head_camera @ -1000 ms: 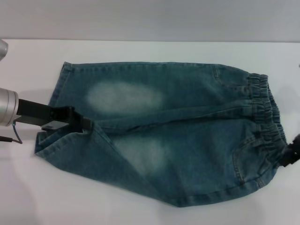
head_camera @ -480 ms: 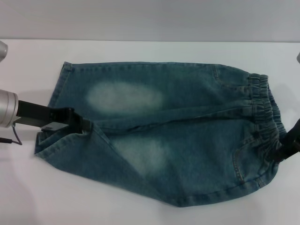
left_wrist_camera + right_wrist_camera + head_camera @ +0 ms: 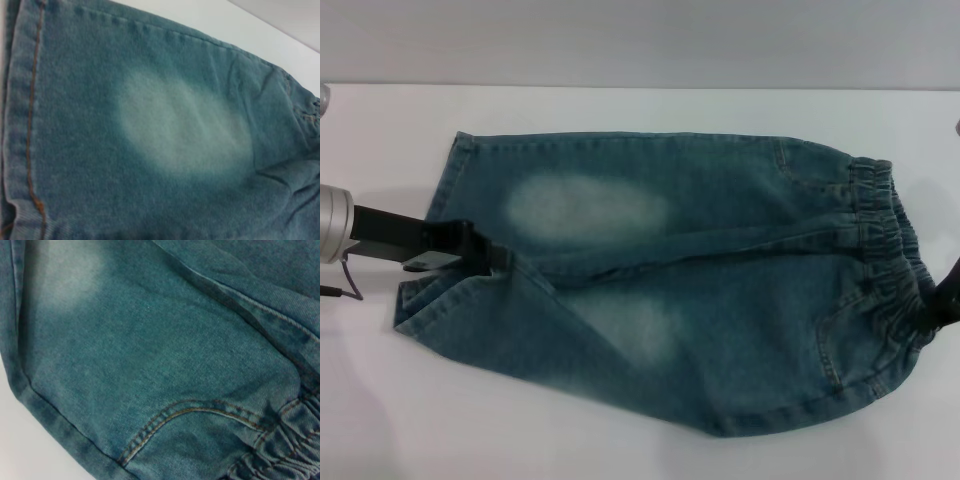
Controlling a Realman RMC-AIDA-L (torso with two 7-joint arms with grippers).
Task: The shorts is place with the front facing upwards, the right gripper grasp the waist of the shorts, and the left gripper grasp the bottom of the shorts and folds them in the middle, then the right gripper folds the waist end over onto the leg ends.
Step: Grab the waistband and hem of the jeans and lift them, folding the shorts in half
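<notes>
The denim shorts (image 3: 720, 270) lie flat, front up, with the ruffled waist (image 3: 885, 240) to the right and the hemmed leg ends (image 3: 415, 305) to the left. My left gripper (image 3: 498, 260) sits at the inner corner of the near leg's hem, shut on the cloth, which rises to a peak at its tip. My right gripper (image 3: 945, 295) shows only as a dark piece at the frame's right edge, against the near end of the waist. The left wrist view shows a pale patch (image 3: 185, 130) and the orange-stitched hem (image 3: 30, 125). The right wrist view shows a curved pocket seam (image 3: 190, 412) and the elastic band (image 3: 285, 450).
The shorts rest on a white table (image 3: 620, 105), whose far edge runs along the top of the head view in front of a grey wall. Bare tabletop surrounds the denim on all sides.
My left gripper has barely moved, and the near leg's corner is about where it was. My right gripper has moved up along the waist's near end.
</notes>
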